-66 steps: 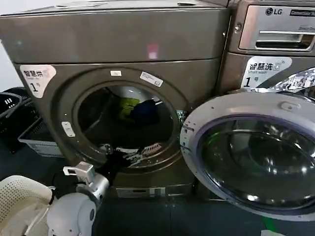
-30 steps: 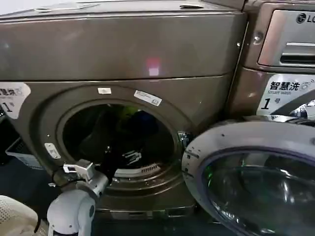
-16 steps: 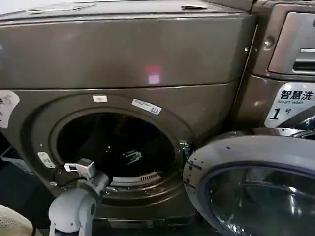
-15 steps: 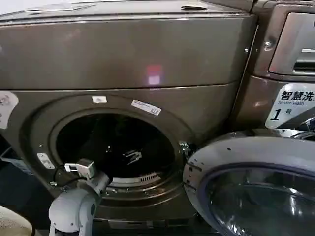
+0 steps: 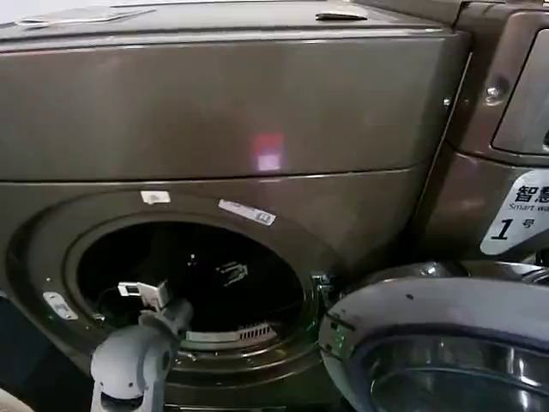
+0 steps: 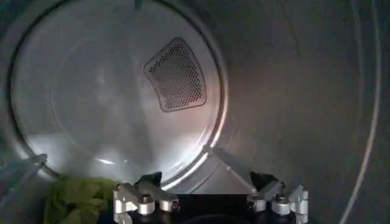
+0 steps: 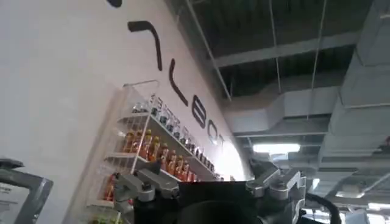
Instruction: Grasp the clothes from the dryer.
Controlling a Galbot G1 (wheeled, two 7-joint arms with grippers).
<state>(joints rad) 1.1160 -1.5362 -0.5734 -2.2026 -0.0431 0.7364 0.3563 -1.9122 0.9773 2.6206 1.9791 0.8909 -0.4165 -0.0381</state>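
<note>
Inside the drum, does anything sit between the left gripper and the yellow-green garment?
Nothing visible does. The left gripper is inside the dryer drum, fingers apart, and the yellow-green garment lies beside it on the drum wall, unobstructed.

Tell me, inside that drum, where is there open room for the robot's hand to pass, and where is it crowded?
Inside the dryer, the drum is mostly bare: the back wall around the perforated vent and the curved side wall are free. The left gripper, fingers open, has open space ahead. The one occupied spot is low beside it, where the yellow-green garment lies.
</note>
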